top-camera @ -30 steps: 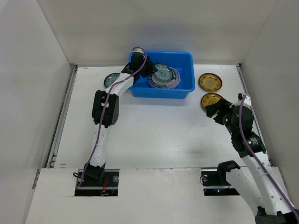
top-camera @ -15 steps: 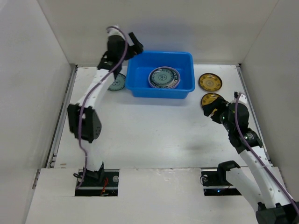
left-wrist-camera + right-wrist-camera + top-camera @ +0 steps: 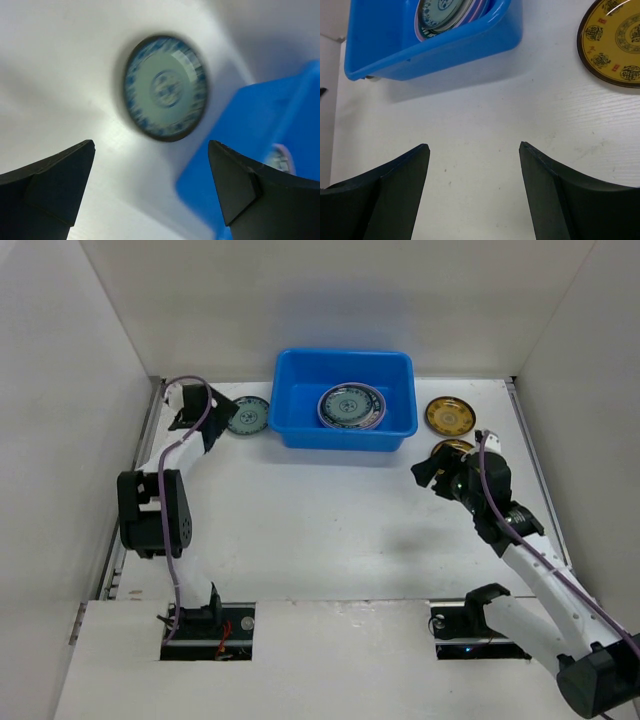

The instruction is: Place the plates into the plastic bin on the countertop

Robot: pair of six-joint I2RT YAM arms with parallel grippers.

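Observation:
The blue plastic bin stands at the back of the white countertop and holds a stack of plates, a patterned one on top. A small teal patterned plate lies flat just left of the bin. My left gripper hovers open beside it; the left wrist view shows the teal plate ahead of my empty left gripper. Two yellow-gold plates lie right of the bin, one at the back and a nearer one partly hidden by my right arm. My right gripper is open and empty.
White walls close in the countertop on three sides. In the right wrist view my right gripper is over bare surface, with the bin ahead on the left and a yellow-gold plate ahead on the right.
My left arm left the bin, rose, then swung left and down to the teal plate, its jaws opening wide. The right gripper shifted left, away from the nearer yellow-gold plate.

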